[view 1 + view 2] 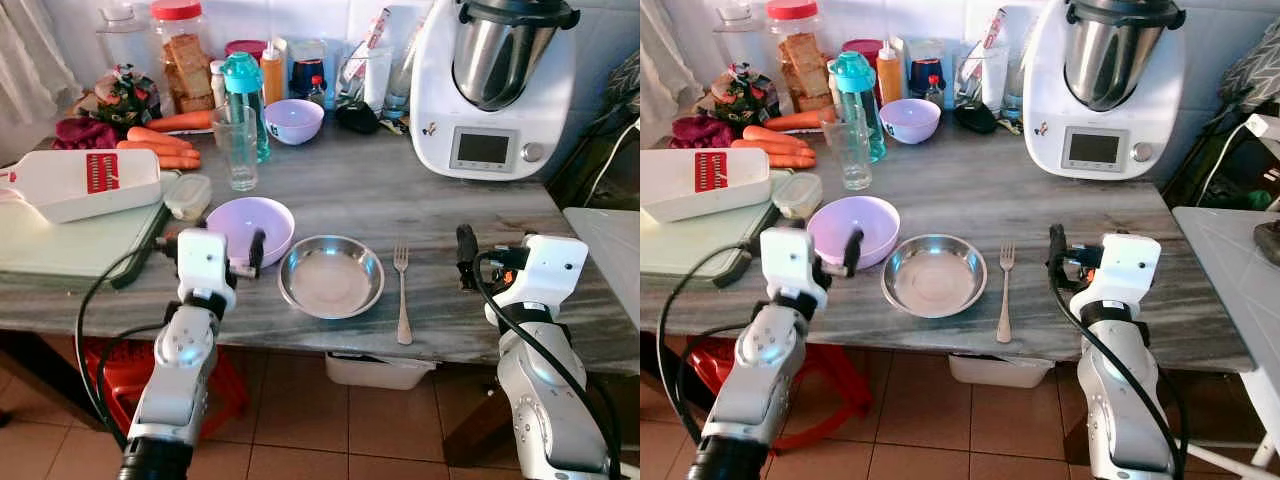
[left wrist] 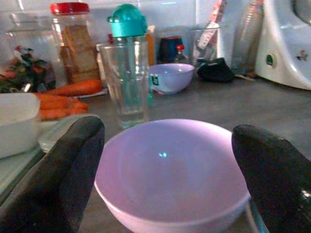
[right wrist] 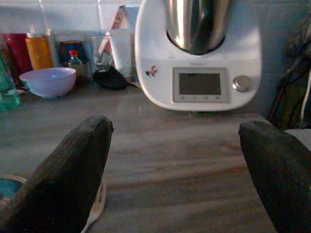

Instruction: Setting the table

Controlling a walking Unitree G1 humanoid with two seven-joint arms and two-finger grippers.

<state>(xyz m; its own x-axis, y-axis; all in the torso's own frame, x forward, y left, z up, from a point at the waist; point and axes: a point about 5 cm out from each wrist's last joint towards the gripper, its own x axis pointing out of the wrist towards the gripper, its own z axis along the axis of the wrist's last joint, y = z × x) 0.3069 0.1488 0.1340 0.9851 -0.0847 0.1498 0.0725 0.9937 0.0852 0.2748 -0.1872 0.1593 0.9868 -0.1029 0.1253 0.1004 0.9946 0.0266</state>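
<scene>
Two claws gape: my left claw (image 2: 165, 160) straddles the near bowl (image 2: 172, 174), my right claw (image 1: 468, 258) idles right of the fork (image 1: 402, 292).

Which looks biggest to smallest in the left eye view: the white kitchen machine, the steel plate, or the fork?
1. White kitchen machine, easily the biggest.
2. Steel plate.
3. Fork, the thinnest, though roughly as long as the plate is wide.

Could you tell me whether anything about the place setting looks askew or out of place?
Nothing is spilled or damaged. The purple bowl touches the steel plate's rim, between the left hand's open fingers. The fork lies straight beside the plate.
</scene>
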